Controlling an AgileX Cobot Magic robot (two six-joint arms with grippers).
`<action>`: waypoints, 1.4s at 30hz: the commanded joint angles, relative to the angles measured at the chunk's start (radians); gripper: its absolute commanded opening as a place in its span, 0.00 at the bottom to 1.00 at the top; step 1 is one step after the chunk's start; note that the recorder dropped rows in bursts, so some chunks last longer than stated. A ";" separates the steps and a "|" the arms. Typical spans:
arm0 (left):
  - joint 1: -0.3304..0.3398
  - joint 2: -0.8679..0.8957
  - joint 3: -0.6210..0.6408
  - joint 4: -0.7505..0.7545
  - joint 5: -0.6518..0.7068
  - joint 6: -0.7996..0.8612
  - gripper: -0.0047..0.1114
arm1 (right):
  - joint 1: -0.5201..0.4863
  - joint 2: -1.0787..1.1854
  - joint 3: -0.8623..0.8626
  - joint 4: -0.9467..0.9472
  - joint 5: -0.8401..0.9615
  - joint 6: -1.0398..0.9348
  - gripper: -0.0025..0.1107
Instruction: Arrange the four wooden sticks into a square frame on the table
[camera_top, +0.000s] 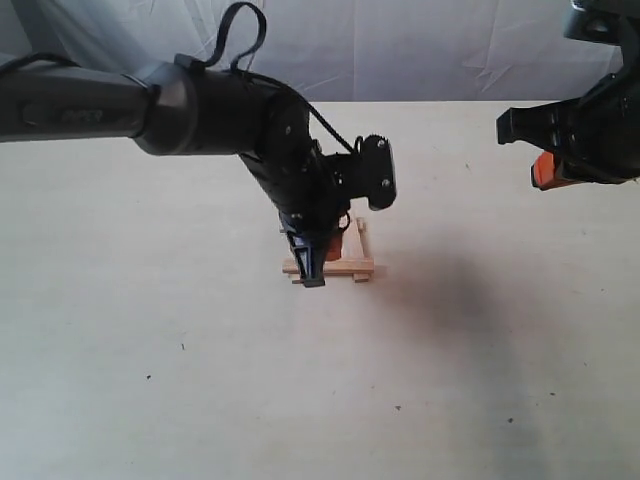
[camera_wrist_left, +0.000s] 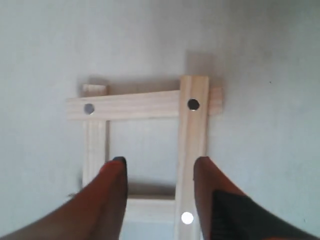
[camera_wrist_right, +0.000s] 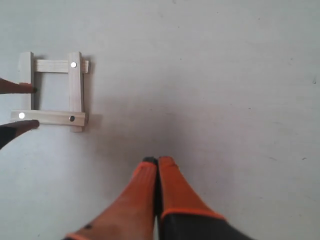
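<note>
The four wooden sticks lie as a square frame (camera_top: 342, 266) on the table (camera_top: 150, 350), ends overlapping. In the left wrist view the far strip (camera_wrist_left: 130, 106) and one side strip (camera_wrist_left: 192, 145) lie on top, and the other side strip (camera_wrist_left: 95, 142) and the near strip (camera_wrist_left: 150, 210) lie beneath. My left gripper (camera_wrist_left: 159, 167) hangs open just above the frame, its fingers astride the upper side strip and part of the hollow. My right gripper (camera_wrist_right: 158, 161) is shut on nothing, raised at the right (camera_top: 548, 170), far from the frame (camera_wrist_right: 76, 90).
A wrinkled white backdrop (camera_top: 400, 50) closes the far edge of the table. The left arm (camera_top: 200, 105) reaches in from the left above the tabletop. Bare tabletop lies all around the frame.
</note>
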 joint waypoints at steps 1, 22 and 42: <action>0.000 -0.095 -0.005 0.133 0.086 -0.272 0.34 | -0.006 -0.010 -0.007 0.000 -0.010 -0.019 0.02; 0.234 -0.848 0.407 0.104 0.166 -0.905 0.04 | -0.006 -0.267 0.210 -0.116 -0.018 -0.051 0.02; 0.232 -1.481 0.848 -0.002 -0.205 -0.926 0.04 | -0.003 -1.152 0.536 -0.132 -0.292 -0.052 0.02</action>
